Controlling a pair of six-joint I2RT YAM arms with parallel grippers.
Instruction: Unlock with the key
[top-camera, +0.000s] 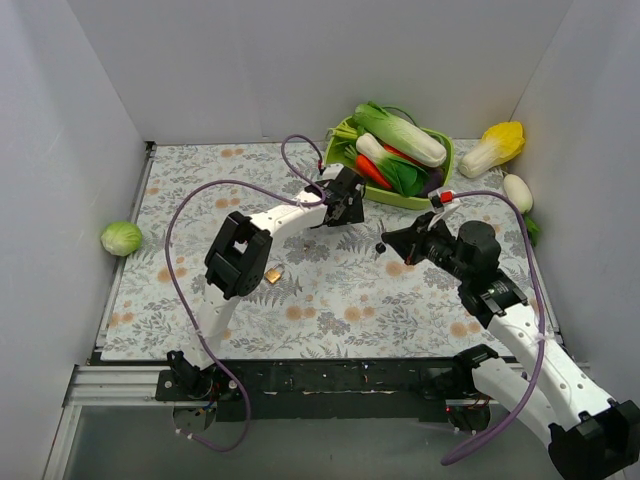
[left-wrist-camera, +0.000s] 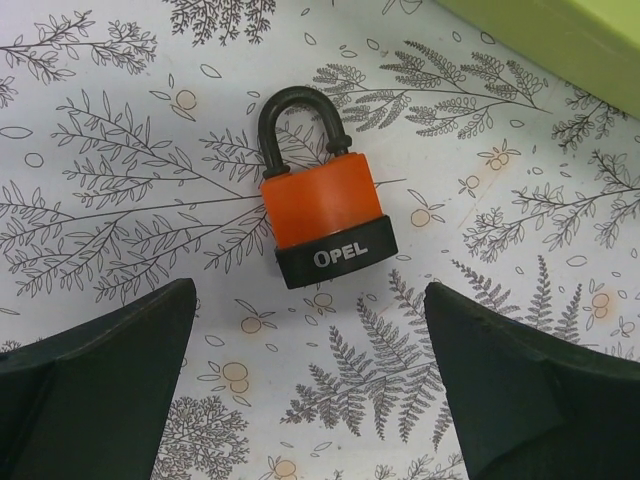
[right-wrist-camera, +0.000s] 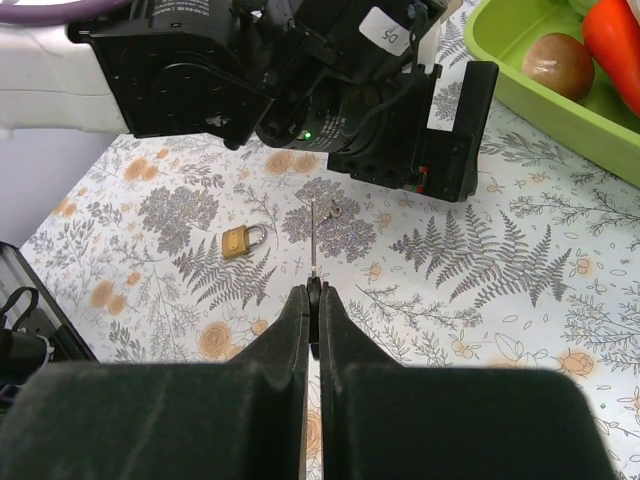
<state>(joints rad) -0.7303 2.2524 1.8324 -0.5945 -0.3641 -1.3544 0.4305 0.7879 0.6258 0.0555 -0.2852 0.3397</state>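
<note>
The key (right-wrist-camera: 313, 245) has a black head pinched between my right gripper's (right-wrist-camera: 313, 296) shut fingers, and its thin silver blade sticks up across them, edge-on. In the top view the right gripper (top-camera: 390, 243) holds it mid-table, just right of my left gripper (top-camera: 343, 210). An orange padlock (left-wrist-camera: 322, 215) with a black base marked OPEL and a black shackle lies flat on the floral cloth. My left gripper (left-wrist-camera: 310, 315) hovers over it, wide open, its fingers (left-wrist-camera: 110, 370) apart from the lock and nearer the camera than it.
A small brass padlock (right-wrist-camera: 243, 240) (top-camera: 273, 274) lies left of the key's line. A tiny silvery piece (right-wrist-camera: 335, 210) rests beyond the blade tip. The green tray (top-camera: 343, 140) of toy vegetables stands at the back. A cabbage (top-camera: 121, 238) sits by the left wall.
</note>
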